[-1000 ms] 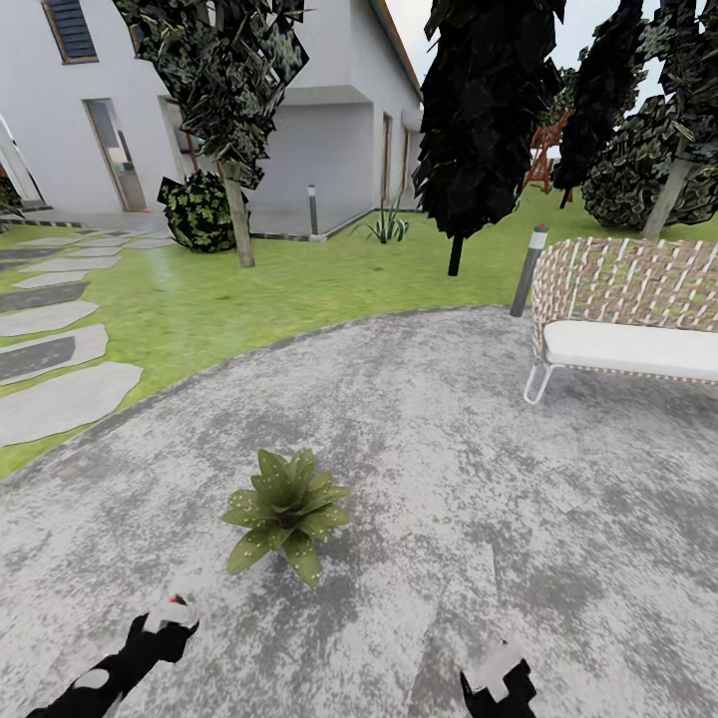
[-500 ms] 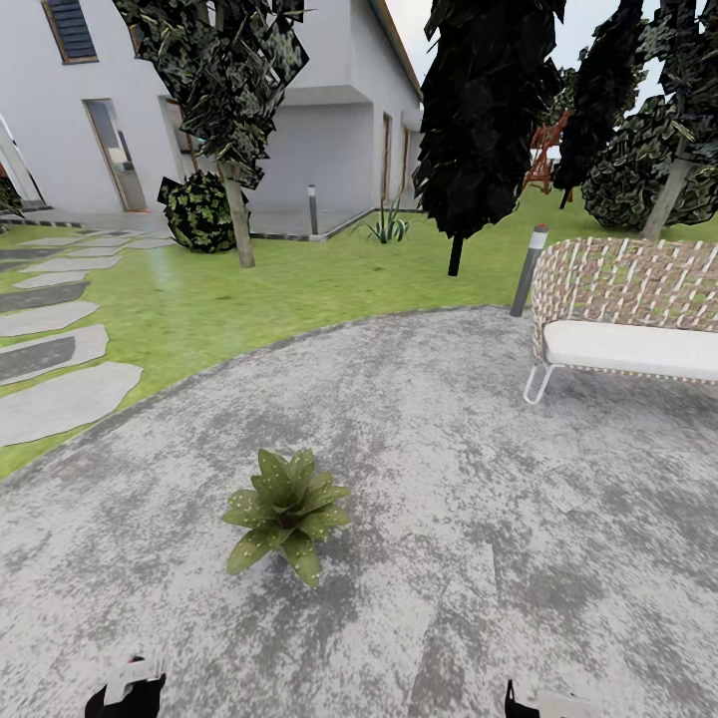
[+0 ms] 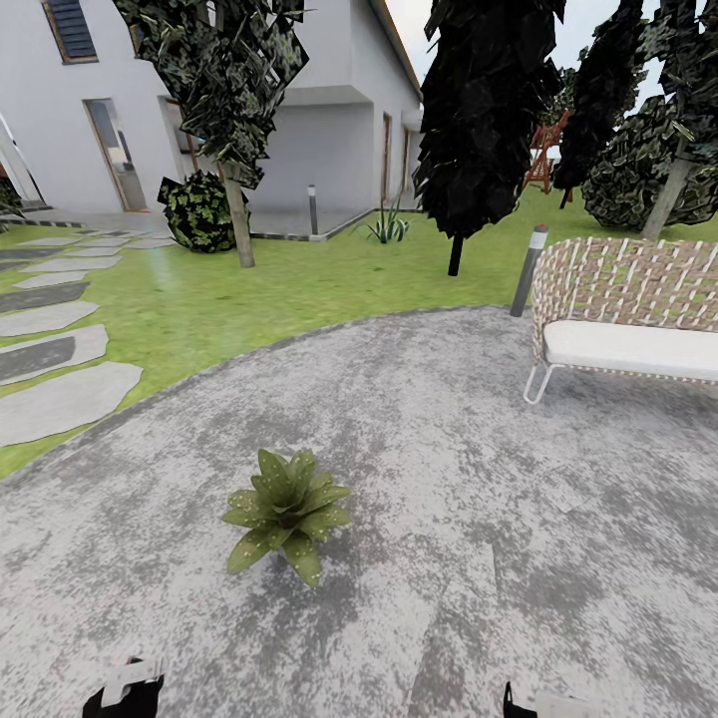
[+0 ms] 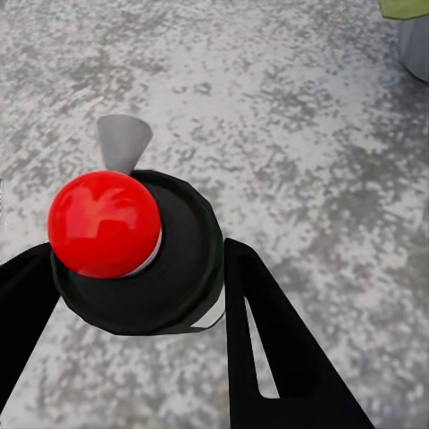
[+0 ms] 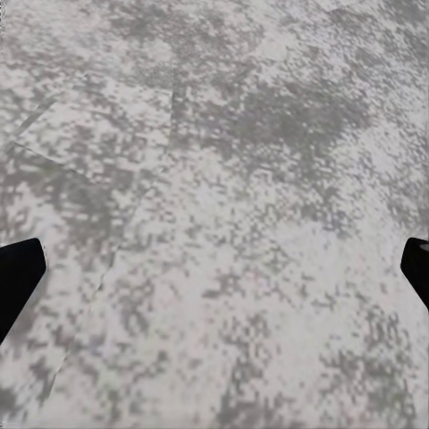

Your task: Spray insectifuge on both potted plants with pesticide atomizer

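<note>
One potted plant (image 3: 287,514), a low rosette of pointed green leaves, sits on the round grey patio (image 3: 449,449) ahead of me; the second plant is out of view. In the left wrist view my left gripper (image 4: 134,295) is shut on the pesticide atomizer (image 4: 174,264), a black cylinder whose red tip (image 4: 105,223) faces the camera. A grey pot (image 4: 416,45) and a leaf edge show in that view's corner. My left gripper (image 3: 125,690) sits low at the head view's bottom edge. My right gripper (image 5: 214,268) is open over bare paving, its fingers (image 5: 18,277) wide apart.
A wicker sofa with a white cushion (image 3: 628,324) stands at the patio's right side, a bollard lamp (image 3: 529,269) beside it. Lawn (image 3: 249,289), stepping stones (image 3: 60,399), trees and a white house (image 3: 329,120) lie beyond.
Both arms have dropped lower in the head view since a second ago, taking the atomizer's red tip out of that view. Nothing has moved in the last half second.
</note>
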You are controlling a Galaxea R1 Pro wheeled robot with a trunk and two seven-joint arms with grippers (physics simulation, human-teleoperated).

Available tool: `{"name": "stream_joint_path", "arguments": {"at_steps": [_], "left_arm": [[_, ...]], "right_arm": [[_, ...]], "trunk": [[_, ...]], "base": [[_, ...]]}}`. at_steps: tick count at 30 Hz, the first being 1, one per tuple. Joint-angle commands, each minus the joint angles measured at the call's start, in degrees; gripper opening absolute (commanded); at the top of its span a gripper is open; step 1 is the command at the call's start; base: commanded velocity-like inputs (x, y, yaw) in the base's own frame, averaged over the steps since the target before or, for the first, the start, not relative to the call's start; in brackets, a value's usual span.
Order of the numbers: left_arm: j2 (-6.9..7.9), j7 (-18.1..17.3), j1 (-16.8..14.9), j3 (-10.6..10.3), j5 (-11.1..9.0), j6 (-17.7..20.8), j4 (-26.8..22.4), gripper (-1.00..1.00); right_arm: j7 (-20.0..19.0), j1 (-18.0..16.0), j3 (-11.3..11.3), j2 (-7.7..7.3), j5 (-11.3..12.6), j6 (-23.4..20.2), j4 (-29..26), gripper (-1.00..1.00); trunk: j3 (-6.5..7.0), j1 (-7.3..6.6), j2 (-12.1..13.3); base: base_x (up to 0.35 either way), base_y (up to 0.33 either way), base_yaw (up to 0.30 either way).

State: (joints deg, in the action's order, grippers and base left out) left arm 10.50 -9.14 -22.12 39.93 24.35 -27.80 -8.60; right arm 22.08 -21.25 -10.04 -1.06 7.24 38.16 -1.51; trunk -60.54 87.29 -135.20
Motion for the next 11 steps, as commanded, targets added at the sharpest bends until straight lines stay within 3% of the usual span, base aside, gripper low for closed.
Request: {"name": "stream_joint_path", "arguments": {"at_steps": [1,11], "left_arm": [[0.02,-0.4,0.0,0.5,0.3,-0.2,0.0,-1.00],[-0.05,-0.4,0.1,0.4,0.2,-0.2,0.0,-1.00]], "right_arm": [[0.1,0.0,-0.5,0.04,0.6,0.2,0.0,1.00],[0.1,0.0,-0.5,0.25,0.6,0.2,0.0,1.00]], "trunk": [[-0.05,-0.01,0.0],[-0.05,-0.01,0.0]], "base": [[0.000,0.000,0.000],[0.000,0.000,0.000]]}}
